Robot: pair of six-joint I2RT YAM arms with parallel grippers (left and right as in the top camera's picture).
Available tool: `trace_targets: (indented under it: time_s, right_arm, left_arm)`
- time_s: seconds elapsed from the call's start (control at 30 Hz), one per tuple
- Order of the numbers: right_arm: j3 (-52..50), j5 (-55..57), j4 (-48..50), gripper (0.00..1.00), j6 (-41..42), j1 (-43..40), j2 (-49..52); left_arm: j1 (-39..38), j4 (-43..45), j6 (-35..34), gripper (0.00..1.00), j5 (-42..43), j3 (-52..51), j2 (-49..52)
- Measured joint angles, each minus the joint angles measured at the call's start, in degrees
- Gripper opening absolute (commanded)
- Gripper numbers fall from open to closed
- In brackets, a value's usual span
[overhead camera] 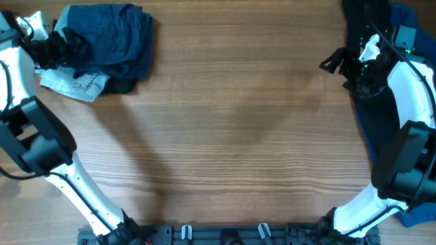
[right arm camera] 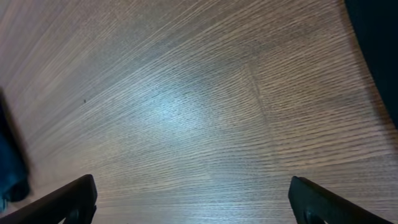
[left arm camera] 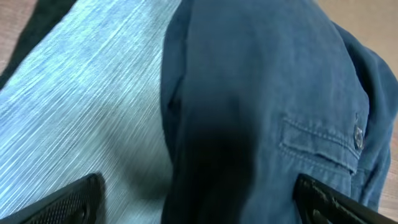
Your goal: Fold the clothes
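A pile of folded clothes lies at the table's far left: dark navy-blue shorts (overhead camera: 112, 37) on top of a light-blue denim garment (overhead camera: 73, 83). My left gripper (overhead camera: 63, 42) is open right over this pile. In the left wrist view the navy shorts (left arm camera: 261, 93), with a buttoned pocket, lie over the light denim (left arm camera: 81, 106), and the open fingers (left arm camera: 199, 202) straddle both. My right gripper (overhead camera: 334, 62) is open and empty over bare wood (right arm camera: 186, 112) at the far right. Dark garments (overhead camera: 368, 109) lie under the right arm.
A brighter blue cloth (overhead camera: 409, 30) shows at the far right corner and again near the front right edge (overhead camera: 419, 216). A dark fabric edge (right arm camera: 376, 43) lies at the right of the right wrist view. The table (overhead camera: 238, 136) is wood-grained.
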Motion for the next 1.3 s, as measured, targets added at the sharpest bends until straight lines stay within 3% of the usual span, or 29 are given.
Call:
trace_targets:
  time_s: [0.07,0.13,0.23,0.27,0.4,0.47,0.5,0.93,1.3]
  right_arm:
    - [0.0,-0.33,0.07,0.99,0.26,0.0,0.0]
    - [0.0,-0.35,0.46,1.0,0.68,0.02,0.0]
    - [0.0,-0.37,0.83,1.0,1.14,0.33,0.0]
    - [0.0,-0.37,0.92,0.99,1.14,0.48,0.0]
    - [0.0,-0.52,0.92,0.99,1.55,0.61,0.0]
    - [0.0,-0.55,0.9,0.99,1.57,0.61,0.0]
    - [0.0,-0.55,0.92,0.99,1.57,0.61,0.0]
    - [0.0,-0.55,0.9,1.0,1.57,0.61,0.0]
    - [0.0,-0.55,0.9,1.0,1.57,0.61,0.0]
  left_arm:
    - [-0.57,1.18,-0.02,0.98,0.55,0.0,0.83]
    - [-1.38,2.01,-0.02,0.91,0.76,0.0,1.27]
    - [-3.28,3.17,-0.2,0.66,0.96,0.0,1.66]
    - [-4.07,3.74,-0.61,0.53,1.01,0.0,1.97]
    - [-5.18,4.2,-0.68,0.39,1.07,0.0,2.71]
    - [-5.16,4.2,-0.55,0.09,1.2,0.0,2.78]
    - [-5.11,4.17,-0.72,0.04,1.27,0.0,2.78]
    - [-2.99,3.93,-0.83,0.04,3.06,-0.02,0.85]
    - [-0.17,3.89,-0.37,0.04,-0.31,-0.02,-3.74]
